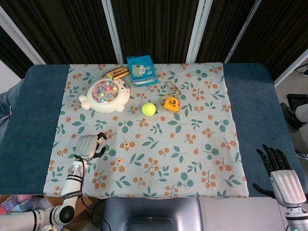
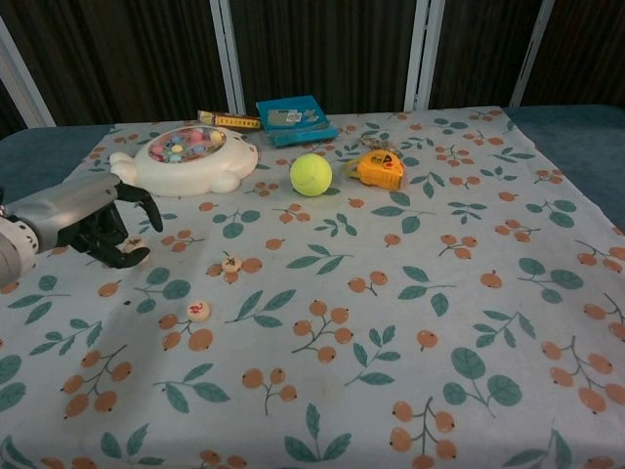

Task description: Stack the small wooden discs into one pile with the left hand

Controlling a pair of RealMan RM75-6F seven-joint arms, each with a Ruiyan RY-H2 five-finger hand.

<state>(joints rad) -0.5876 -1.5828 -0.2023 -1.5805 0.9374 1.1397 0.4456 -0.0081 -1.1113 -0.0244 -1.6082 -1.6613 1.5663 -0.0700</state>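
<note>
Left hand [image 2: 98, 227] curled loosely, holding nothing, over a disc [image 2: 134, 243] near table's left edge; two discs [image 2: 231, 262] beside.

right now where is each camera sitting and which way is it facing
Head view: high above the near table edge, looking steeply down on the floral tablecloth; it shows the left hand and forearm at lower left, and the right hand off the cloth at lower right.
Chest view: lower, looking forward across the table toward the dark curtains; only the left hand shows, at the left edge.
Both share the left hand, two loose wooden discs, the tennis ball, fishing game toy and yellow tape measure.
</note>
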